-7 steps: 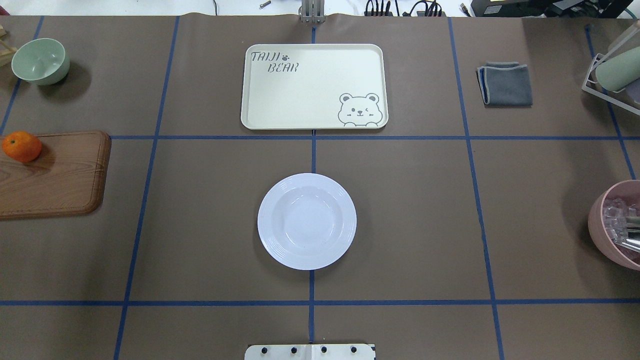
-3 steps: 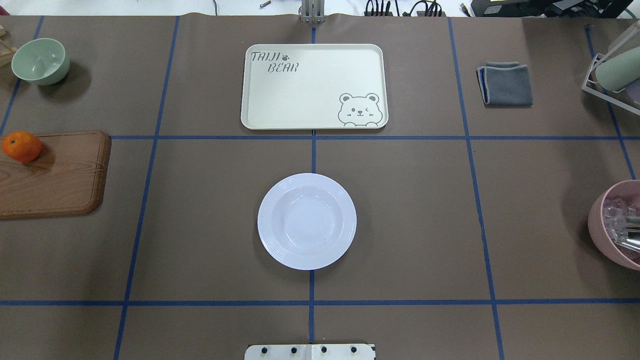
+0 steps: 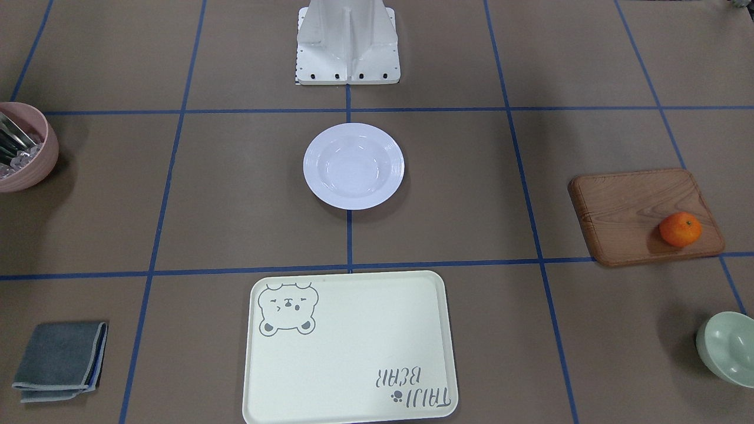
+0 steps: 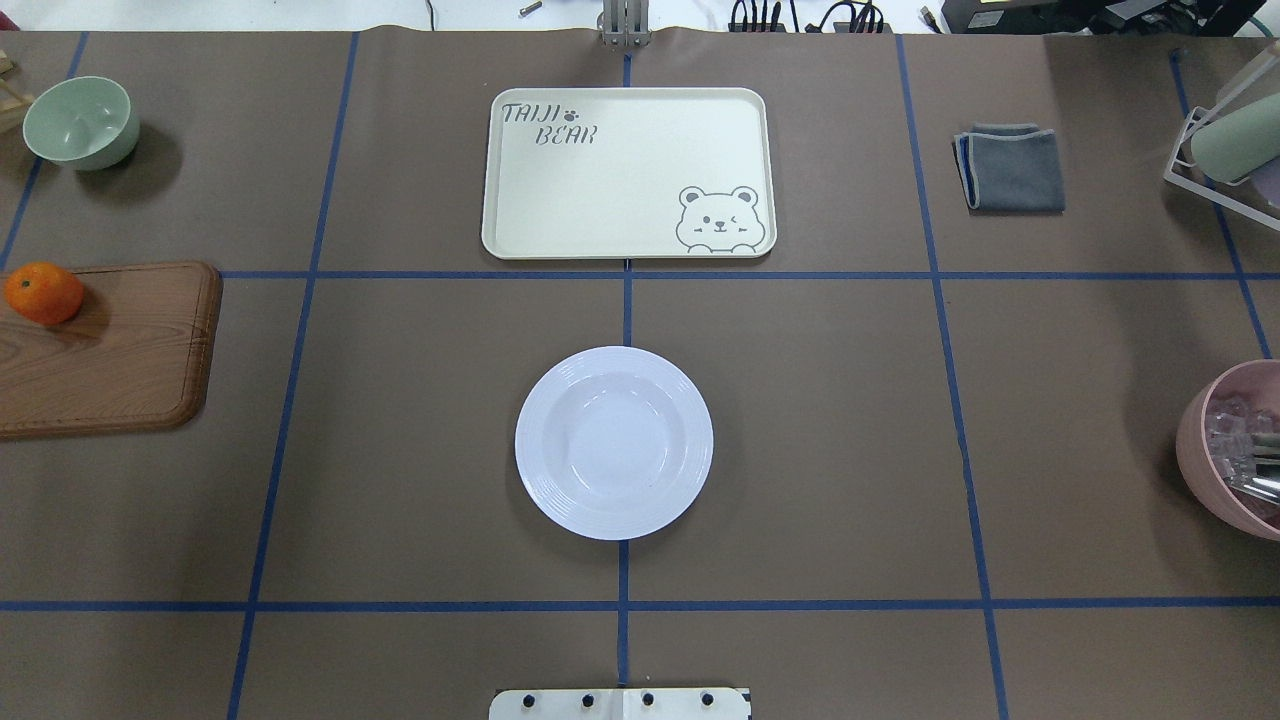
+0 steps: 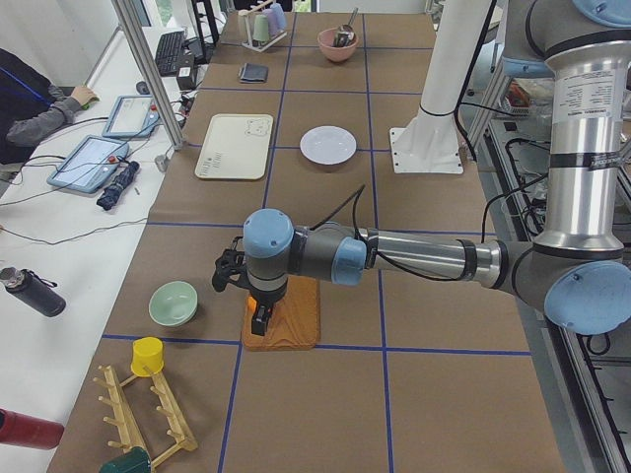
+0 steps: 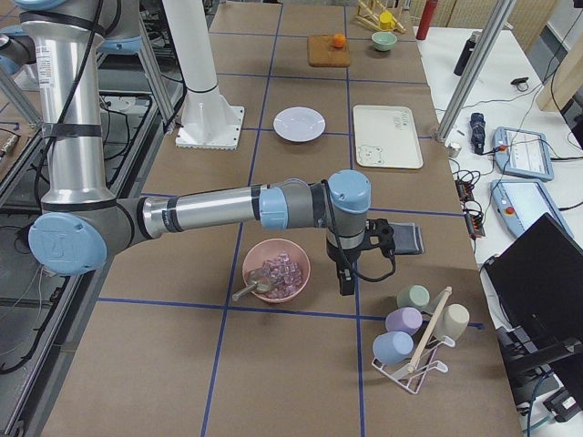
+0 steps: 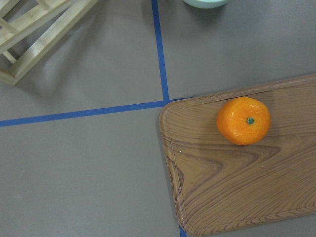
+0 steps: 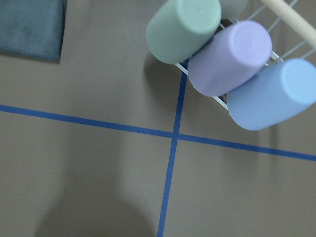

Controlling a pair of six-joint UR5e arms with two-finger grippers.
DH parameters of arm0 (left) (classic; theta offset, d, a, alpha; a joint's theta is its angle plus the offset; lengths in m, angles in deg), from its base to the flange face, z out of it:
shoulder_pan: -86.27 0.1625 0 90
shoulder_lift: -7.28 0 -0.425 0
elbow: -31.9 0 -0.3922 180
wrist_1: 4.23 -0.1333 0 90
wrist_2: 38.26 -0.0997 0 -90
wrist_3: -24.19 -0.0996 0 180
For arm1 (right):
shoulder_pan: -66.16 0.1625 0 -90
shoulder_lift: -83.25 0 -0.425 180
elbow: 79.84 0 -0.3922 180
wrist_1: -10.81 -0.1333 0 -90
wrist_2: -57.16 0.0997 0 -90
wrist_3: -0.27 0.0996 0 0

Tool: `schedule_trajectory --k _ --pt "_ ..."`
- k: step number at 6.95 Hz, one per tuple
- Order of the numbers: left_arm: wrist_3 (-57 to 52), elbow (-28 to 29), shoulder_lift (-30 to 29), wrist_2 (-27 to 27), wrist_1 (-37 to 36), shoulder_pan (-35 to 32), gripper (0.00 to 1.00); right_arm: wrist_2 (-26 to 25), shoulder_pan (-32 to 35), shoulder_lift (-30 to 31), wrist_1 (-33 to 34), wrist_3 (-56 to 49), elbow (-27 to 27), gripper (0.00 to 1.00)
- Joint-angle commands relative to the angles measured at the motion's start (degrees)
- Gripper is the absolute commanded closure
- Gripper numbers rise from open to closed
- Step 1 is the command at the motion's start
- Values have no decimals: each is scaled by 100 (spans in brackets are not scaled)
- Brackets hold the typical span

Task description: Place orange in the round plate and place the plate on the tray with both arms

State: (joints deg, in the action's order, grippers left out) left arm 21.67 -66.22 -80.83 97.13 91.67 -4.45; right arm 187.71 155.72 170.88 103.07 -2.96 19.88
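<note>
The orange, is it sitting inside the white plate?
No, the orange sits on the wooden board, well apart from the white plate, which has nothing in it.

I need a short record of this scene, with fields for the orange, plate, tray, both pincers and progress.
orange: small bright-orange mandarin, on the brown wooden board
plate: round glossy white deep plate, empty, mid-table
tray: cream-yellow rectangular plastic tray, empty, apart from the plate
left pincer: above the board near the orange; opening cannot be told
right pincer: near the pink bowl; opening cannot be told
progress: nothing placed yet
</note>
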Motion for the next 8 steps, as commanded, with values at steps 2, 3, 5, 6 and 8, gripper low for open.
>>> schedule_trajectory --k 2,3,5,6,8 --pt "293 799 -591 -295 1255 1 2 110 -17 -70 -1612 15 -207 0" --pt "313 838 -585 -224 1447 1 2 110 -17 -70 -1623 6 -199 0" --pt "331 699 -647 -215 1571 10 2 293 -113 -79 -1868 215 -181 0" --pt "331 915 -638 -232 2016 245 2 434 -340 -105 -1965 1131 -7 0" --pt "1472 962 -585 -276 2301 842 2 -61 -1391 -140 -2325 3250 451 0"
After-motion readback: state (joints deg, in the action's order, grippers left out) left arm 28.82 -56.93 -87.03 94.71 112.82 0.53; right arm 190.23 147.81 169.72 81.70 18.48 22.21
